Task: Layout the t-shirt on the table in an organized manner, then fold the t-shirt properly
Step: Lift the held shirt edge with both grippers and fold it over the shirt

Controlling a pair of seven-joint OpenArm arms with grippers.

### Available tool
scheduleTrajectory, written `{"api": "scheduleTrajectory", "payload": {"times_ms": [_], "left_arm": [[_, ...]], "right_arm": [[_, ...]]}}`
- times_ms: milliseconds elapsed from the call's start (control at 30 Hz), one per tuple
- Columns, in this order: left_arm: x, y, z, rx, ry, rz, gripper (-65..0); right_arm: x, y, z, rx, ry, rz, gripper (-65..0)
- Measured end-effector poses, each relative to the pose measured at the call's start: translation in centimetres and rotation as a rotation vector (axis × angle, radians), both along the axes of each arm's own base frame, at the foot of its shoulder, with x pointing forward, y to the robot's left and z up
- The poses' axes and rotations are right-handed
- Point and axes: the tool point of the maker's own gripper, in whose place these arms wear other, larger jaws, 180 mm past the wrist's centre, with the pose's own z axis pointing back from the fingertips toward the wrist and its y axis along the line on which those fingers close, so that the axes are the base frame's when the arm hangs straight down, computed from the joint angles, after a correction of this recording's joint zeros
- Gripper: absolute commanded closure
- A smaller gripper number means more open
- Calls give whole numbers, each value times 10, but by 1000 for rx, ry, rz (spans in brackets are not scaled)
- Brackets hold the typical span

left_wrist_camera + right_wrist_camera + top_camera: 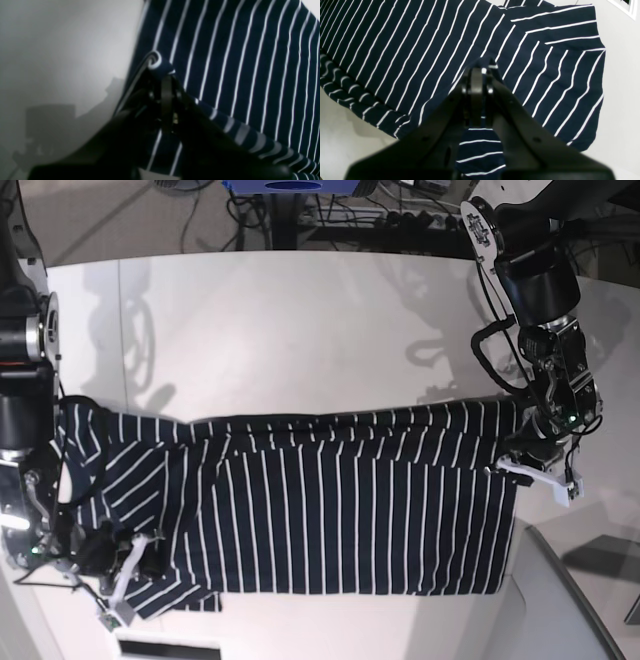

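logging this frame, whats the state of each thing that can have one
t-shirt: lying mostly flat on the table, partly folded, pinched at both ends
left gripper: shut on the t-shirt's rolled edge
right gripper: shut on the t-shirt near its sleeve
table: white top, carrying the t-shirt

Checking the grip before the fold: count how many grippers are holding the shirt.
2. The left gripper pinches the t-shirt at its right end; the right gripper pinches it near the left sleeve.
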Motion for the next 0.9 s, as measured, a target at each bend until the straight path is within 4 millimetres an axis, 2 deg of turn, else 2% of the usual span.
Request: {"api": "scheduleTrajectory", "payload": {"times_ms": [133,200,267,367,467,533,600,667,700,733,800,867,900], "left_arm": [[1,-3,-11,-26,24,4,0],[2,-3,-18,-43,48,5,0],[7,-1,-16,-43,44,8,-133],[23,7,4,-15,-51,25,-342],[30,10,13,-6,-88,23,-551],[30,13,15,14,-80,12,-650],[29,21,29,14,-132,32,-650],[16,29,38,6,-185,44,-650],[3,30,34,7,-177,42,-650],[-11,30,28,8,-162,39,-648],[-45,22,6,-6,-101,19,-627],[-77,15,-16,4,-11,-8,-607],[-85,13,-16,10,-5,-17,-601]], "right_arm": [[-1,3,-10,27,17,-15,-11],[-1,4,-12,32,20,-15,-45],[0,3,-10,36,16,-18,-108],[1,1,-8,34,7,-22,-272],[-1,-11,-3,57,-13,-59,-417],[-5,-34,8,118,-67,-150,-429],[-25,-69,11,133,-71,-260,-410],[-59,-103,3,121,-26,-394,-402],[-81,-114,-3,125,-1,-450,-401],[-101,-119,-10,140,20,-493,-401],[-140,-116,-28,189,68,-592,-404],[-172,-100,-51,245,139,-646,-404],[-181,-96,-60,260,165,-666,-404]]}}
